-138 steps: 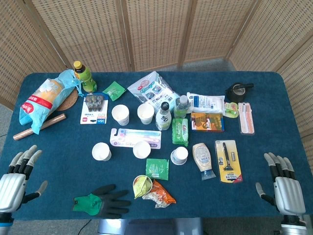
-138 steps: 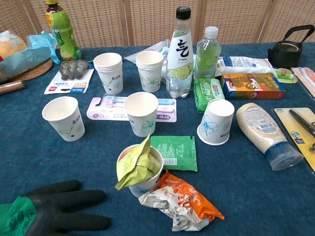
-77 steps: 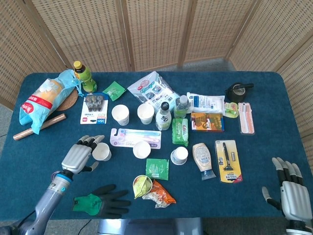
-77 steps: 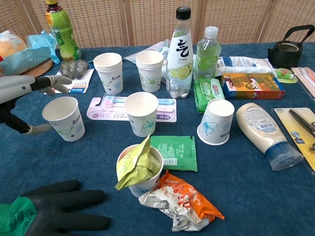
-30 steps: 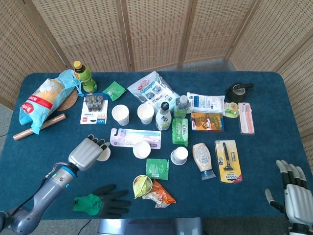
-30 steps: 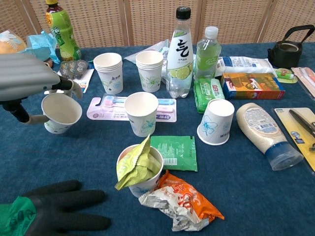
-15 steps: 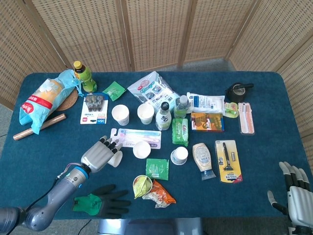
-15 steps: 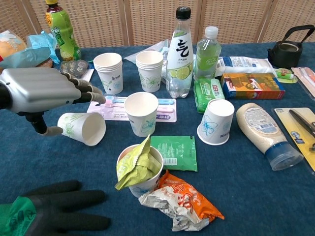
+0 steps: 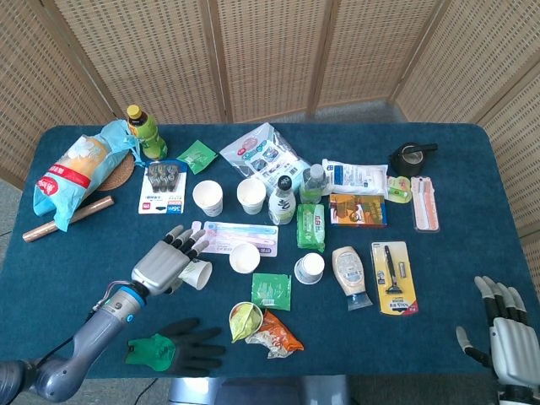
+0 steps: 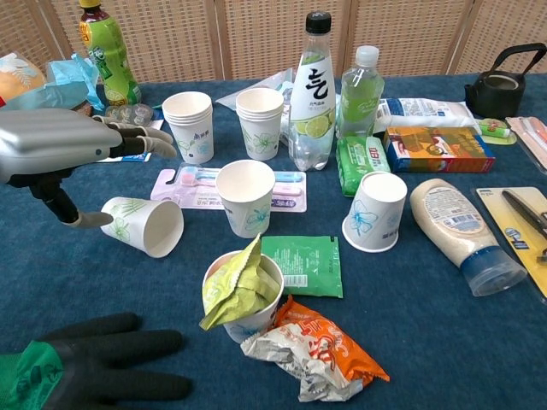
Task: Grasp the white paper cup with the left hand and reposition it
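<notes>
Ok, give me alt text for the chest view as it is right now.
The left hand hovers over a white paper cup lying on its side on the blue table, mouth toward the camera, thumb tip at its base, fingers spread above it. Around it stand more paper cups, three bottles and snack packets; a black glove lies at the near edge.

Black-and-green glove (image 10: 81, 371) cut by the chest view's lower edge; right hand (image 9: 504, 331) partly below the head view's frame.
</notes>
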You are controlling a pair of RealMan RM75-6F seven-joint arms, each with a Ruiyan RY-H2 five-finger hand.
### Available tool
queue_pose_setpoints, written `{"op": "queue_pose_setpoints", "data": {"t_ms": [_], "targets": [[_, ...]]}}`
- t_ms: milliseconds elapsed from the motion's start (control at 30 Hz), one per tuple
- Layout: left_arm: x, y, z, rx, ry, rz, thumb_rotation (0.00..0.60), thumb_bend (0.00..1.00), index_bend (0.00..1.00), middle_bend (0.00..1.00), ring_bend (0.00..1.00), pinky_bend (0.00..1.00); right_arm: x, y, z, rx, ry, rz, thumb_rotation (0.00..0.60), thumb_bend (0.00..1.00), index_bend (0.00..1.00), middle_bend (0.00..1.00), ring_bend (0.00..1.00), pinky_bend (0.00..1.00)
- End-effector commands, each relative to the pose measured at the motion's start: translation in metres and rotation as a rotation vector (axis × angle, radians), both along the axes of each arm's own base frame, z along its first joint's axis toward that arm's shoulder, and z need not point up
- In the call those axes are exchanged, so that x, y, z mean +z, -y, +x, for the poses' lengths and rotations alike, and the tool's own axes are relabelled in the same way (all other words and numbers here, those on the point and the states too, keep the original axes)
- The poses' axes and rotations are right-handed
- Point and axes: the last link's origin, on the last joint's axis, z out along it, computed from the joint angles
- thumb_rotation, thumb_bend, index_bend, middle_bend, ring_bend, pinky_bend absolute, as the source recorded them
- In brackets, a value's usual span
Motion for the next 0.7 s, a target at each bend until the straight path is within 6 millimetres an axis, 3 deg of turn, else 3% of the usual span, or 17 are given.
{"op": "queue_pose_setpoints", "data": {"t_ms": [33,400,700], "targets": [[0.007,0.003,-0.03,0.025,0.047,-0.014,0.6,0.39,0.0,0.02,0.01,0.09,-0.002,0.002,0.003,0.005,-0.001,0.006,0.6,0.39,0.0,0.02,0.0,0.0],[-0.006,0.008,-0.07,0.164,0.127,-0.039,0.6,0.39,0.0,0.06,0.06,0.13,-0.005,0.006,0.009,0.0,-0.014,0.021,0.6,0.39,0.0,0.02,0.0,0.0],[-0.018,0.005,-0.072,0.16,0.154,-0.044,0.6,0.39,0.0,0.09,0.09,0.13,-0.004,0.003,0.009,-0.01,-0.017,0.02,0.6,0.39,0.0,0.02,0.0,0.0]]}}
